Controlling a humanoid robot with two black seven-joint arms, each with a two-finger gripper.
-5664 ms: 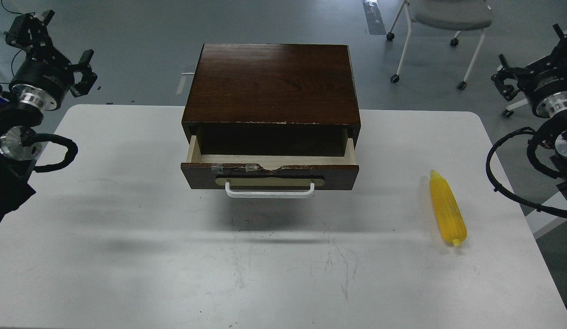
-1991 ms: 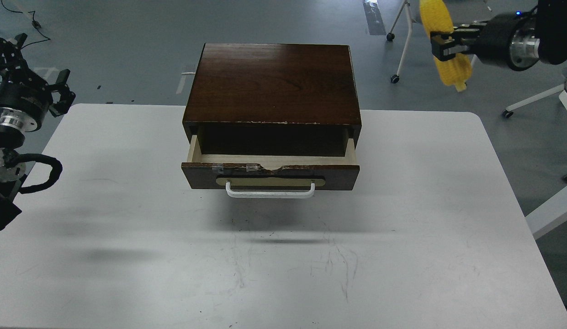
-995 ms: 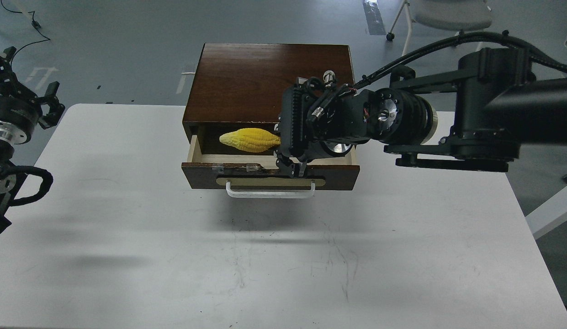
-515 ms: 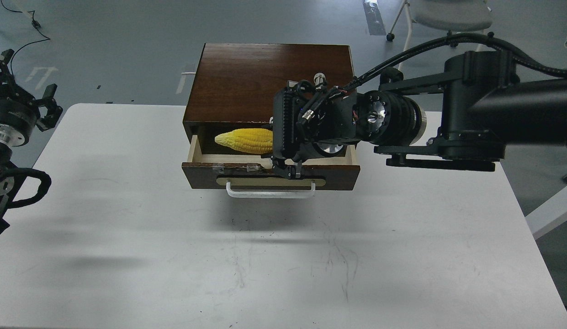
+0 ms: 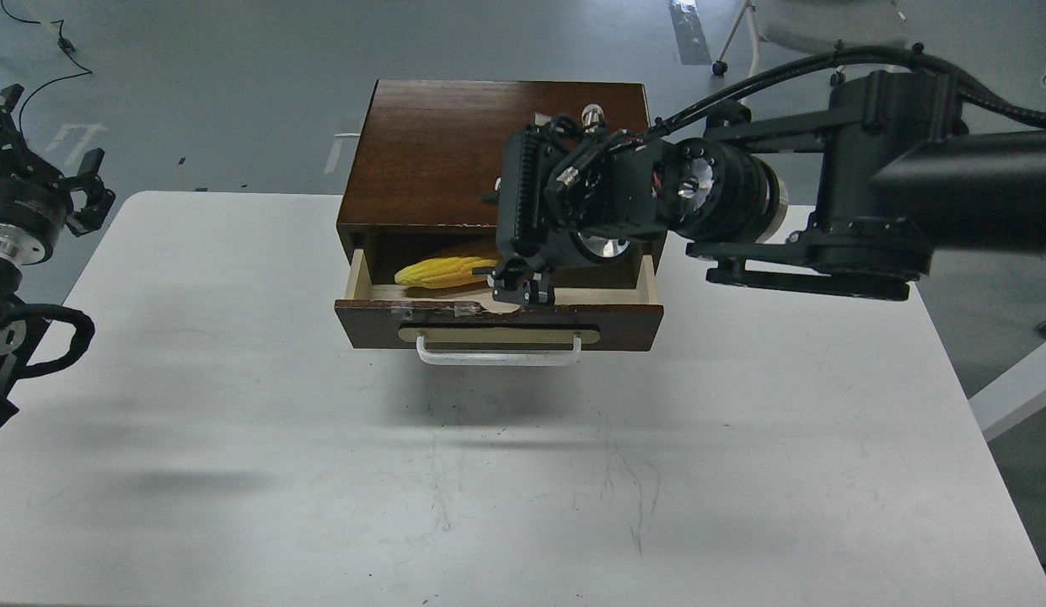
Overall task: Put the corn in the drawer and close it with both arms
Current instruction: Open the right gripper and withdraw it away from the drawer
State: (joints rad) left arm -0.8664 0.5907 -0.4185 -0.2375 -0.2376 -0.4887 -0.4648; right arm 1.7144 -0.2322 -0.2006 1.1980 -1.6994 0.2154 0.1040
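White table (image 5: 236, 421), grey floor (image 5: 236, 84); right end effector (image 5: 516, 287) grip unclear, left end effector (image 5: 67, 181) released.

White table (image 5: 236, 438) scuffed; office chair (image 5: 792, 34) on grey floor (image 5: 236, 76) behind

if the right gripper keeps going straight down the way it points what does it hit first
Probably the drawer: the right gripper points down over its front rim, beside the corn. Depth is unclear, so rim or floor.
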